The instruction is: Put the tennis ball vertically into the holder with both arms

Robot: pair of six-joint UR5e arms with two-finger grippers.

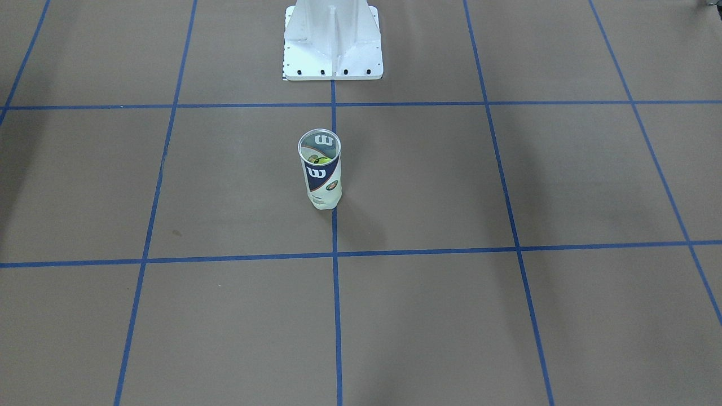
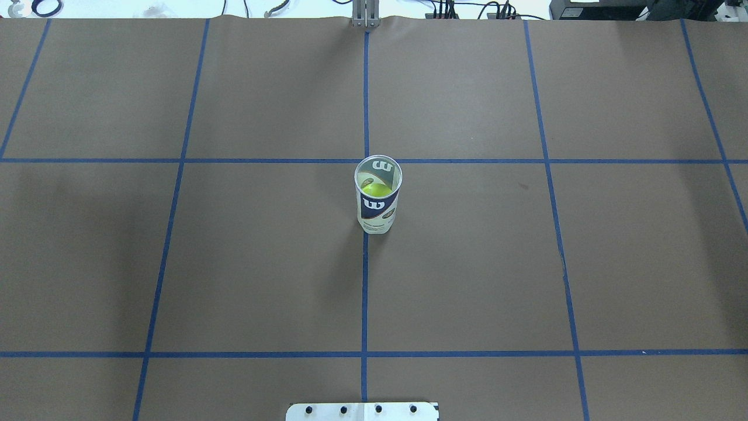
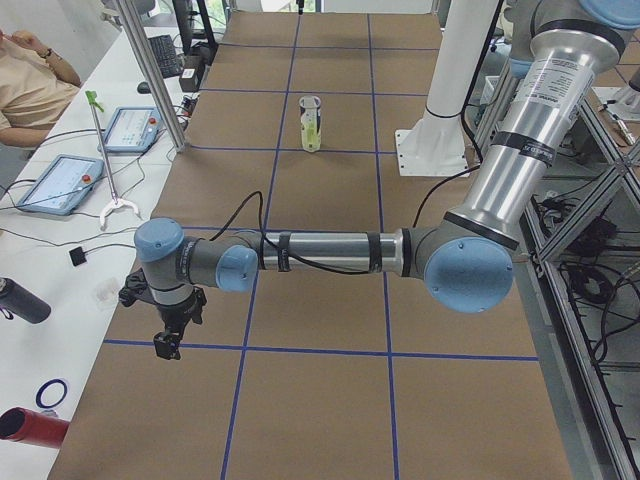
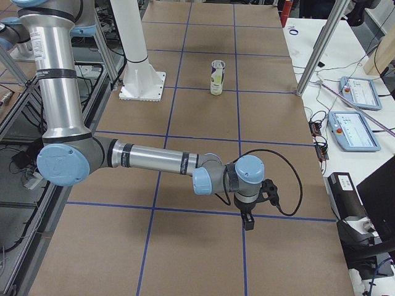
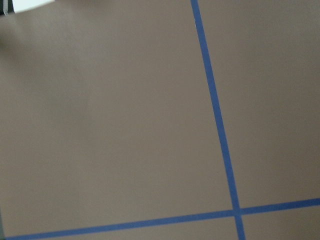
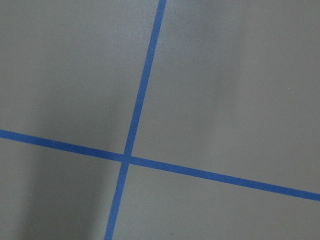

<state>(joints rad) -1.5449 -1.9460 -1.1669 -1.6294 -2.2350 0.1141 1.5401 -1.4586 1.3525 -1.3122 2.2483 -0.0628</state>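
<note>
**Brown paper, blue tape, one can in the middle**

Brown paper covers my table from edge to edge, marked into large squares by blue tape lines. The holder stands upright on the centre line, open end up, in front of my white pedestal base. The tennis ball sits inside it, seen through the open mouth and the clear wall.

My left arm stretches low over one end of the table, its wrist turned down above the paper, close to a tape line and well apart from the holder. My right arm lies the same way over the opposite end. The left jaws and the right jaws each appear only in a side view, so I cannot tell whether they are spread or pressed together. Both wrist cameras see little but paper and crossing tape.

Beside the table runs a white bench. It carries control tablets, cables, a dark bottle and a red one, with a seated person at its far end. Aluminium posts rise at the table's edge.
</note>
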